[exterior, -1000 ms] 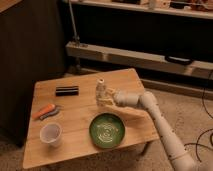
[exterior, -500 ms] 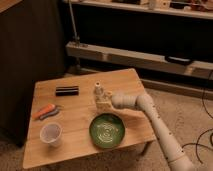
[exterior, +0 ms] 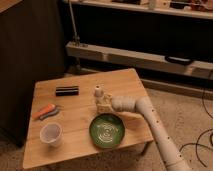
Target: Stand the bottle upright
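The bottle (exterior: 98, 93) is small and whitish with a narrow white cap. It points upward near the middle of the wooden table (exterior: 75, 125), just behind the green plate (exterior: 106, 130). My gripper (exterior: 103, 105) comes in from the right on a pale arm (exterior: 150, 125) and is opening around the bottle's lower part, hiding its base. Whether the base touches the tabletop cannot be seen.
A translucent plastic cup (exterior: 51, 134) stands at the front left. An orange-handled tool (exterior: 45, 111) lies at the left edge and a black bar-shaped object (exterior: 67, 90) lies toward the back. Behind the table runs a dark shelf unit (exterior: 150, 55). Cables (exterior: 202, 145) lie on the floor at right.
The arm has moved slightly down. The bottle stays pointing upward at about the same spot in the gripper.
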{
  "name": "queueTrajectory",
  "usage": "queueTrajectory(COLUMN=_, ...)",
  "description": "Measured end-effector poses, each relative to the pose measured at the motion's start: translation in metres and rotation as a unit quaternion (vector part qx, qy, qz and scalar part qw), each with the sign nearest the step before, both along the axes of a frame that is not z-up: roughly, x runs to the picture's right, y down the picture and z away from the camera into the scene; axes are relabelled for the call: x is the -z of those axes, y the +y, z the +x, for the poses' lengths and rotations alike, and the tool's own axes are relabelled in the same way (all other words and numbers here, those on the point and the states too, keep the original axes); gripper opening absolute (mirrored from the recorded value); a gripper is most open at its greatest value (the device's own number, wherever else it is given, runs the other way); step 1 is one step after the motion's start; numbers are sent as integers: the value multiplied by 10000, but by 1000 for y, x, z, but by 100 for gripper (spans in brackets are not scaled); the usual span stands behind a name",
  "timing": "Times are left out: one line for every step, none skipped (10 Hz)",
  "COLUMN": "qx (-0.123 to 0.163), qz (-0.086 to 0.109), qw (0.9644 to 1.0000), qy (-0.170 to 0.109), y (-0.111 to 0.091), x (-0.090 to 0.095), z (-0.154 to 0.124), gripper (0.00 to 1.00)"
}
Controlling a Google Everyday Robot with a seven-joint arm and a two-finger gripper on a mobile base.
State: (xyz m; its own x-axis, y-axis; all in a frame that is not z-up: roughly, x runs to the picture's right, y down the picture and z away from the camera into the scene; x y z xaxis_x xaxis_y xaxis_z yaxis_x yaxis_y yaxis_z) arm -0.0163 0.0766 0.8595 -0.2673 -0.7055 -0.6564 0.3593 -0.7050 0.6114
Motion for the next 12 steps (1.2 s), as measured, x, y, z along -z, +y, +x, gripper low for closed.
queueTrajectory(qx=-11, qz=-94, qw=9999, qy=41, y=2, x=-1, z=1, gripper=47)
queueTrajectory(qx=-52, qz=-177, qw=9998, qy=76, y=3, x=-3, z=3, gripper=58)
queueTrajectory(qx=-70, qz=-270, qw=9995, qy=112, y=7, x=-5, z=6, gripper=72)
queueTrajectory(qx=-46, qz=-325, qw=9993, qy=152, y=10, x=-7, z=8, gripper=78)
queueTrajectory(qx=-31, qz=-329, qw=9993, qy=158, y=11, x=-8, z=7, gripper=80)
queueTrajectory(qx=-4, qz=-320, qw=9993, qy=190, y=13, x=-9, z=8, gripper=80)
queueTrajectory(qx=23, qz=-331, qw=9993, qy=189, y=14, x=-10, z=7, gripper=80)
queueTrajectory(qx=110, qz=-320, qw=9992, qy=216, y=15, x=-5, z=9, gripper=80)
queueTrajectory(qx=168, qz=-290, qw=9990, qy=296, y=13, x=-2, z=17, gripper=80)
queueTrajectory(qx=208, qz=-264, qw=9989, qy=313, y=10, x=0, z=18, gripper=80)
queueTrajectory(qx=286, qz=-177, qw=9990, qy=286, y=5, x=7, z=18, gripper=80)
queueTrajectory(qx=379, qz=-79, qw=9989, qy=274, y=-3, x=15, z=25, gripper=80)
